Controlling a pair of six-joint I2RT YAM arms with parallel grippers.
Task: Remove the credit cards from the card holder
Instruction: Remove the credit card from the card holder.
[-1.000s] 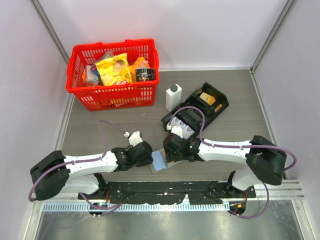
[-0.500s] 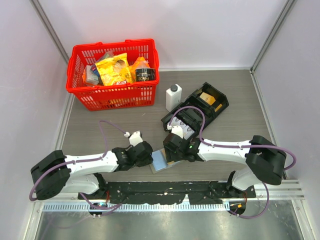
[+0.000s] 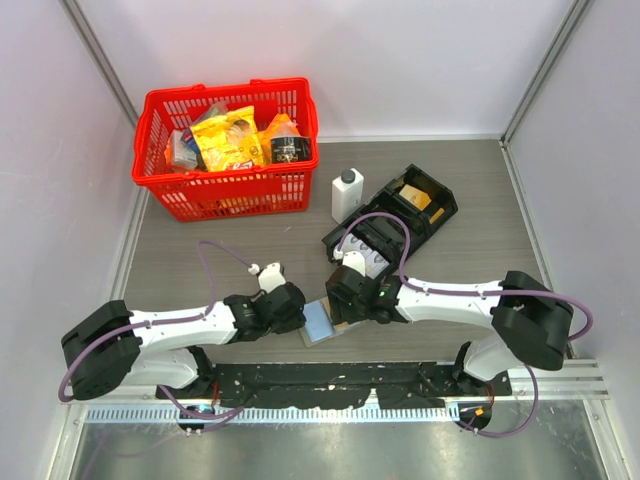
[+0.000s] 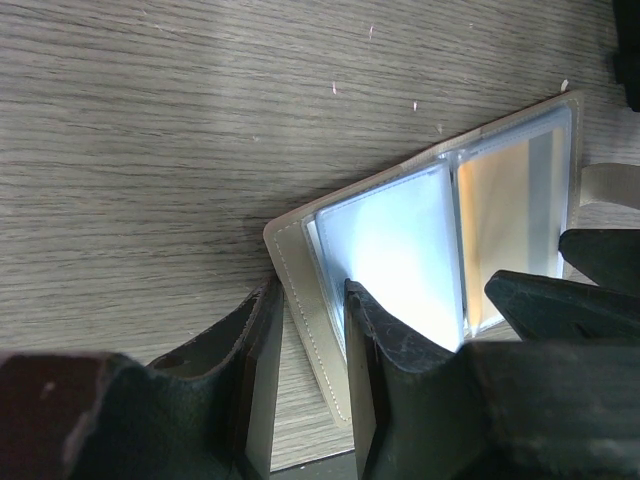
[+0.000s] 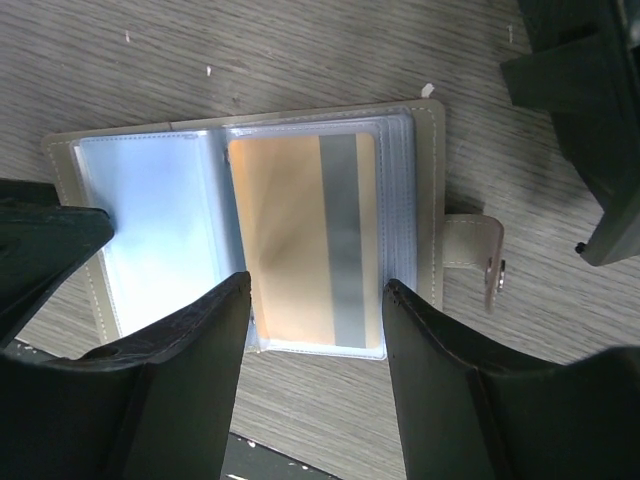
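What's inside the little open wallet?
An orange card with a grey stripe sits behind clear plastic in the card holder. The other page is a shiny pale blue sleeve. Whether more cards hide behind them, I can't see.

Glossy clear plastic sleeves (image 5: 396, 200) over an orange card (image 5: 290, 230) between the right jaws; matt stitched grey-tan card holder (image 5: 432, 160) cover outside them; matt wood-grain table (image 5: 300, 50).

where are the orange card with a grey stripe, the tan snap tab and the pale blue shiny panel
orange card with grey stripe (image 5: 285, 240): right wrist view, its orange face
tan snap tab (image 5: 465, 245): right wrist view, mid strap
pale blue shiny panel (image 4: 395, 250): left wrist view, panel centre
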